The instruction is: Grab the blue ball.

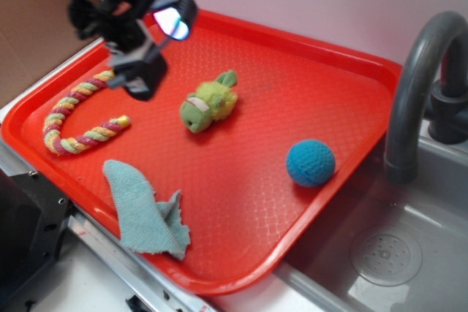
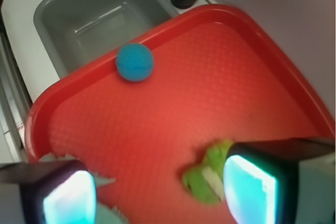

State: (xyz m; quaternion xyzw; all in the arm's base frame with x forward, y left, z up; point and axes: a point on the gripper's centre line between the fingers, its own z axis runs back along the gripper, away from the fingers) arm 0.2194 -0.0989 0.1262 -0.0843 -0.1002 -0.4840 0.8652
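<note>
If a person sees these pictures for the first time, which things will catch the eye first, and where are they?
The bright red tray fills the scene beside the grey sink. On it the blue ball sits alone near the sink-side edge, and a yellow-green plush toy lies mid-tray. The gripper hangs open over the far left corner, near a rope toy.

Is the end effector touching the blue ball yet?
Apart. The exterior view shows the end effector over the tray's far-left part, with bare red surface between it and the blue ball.
</note>
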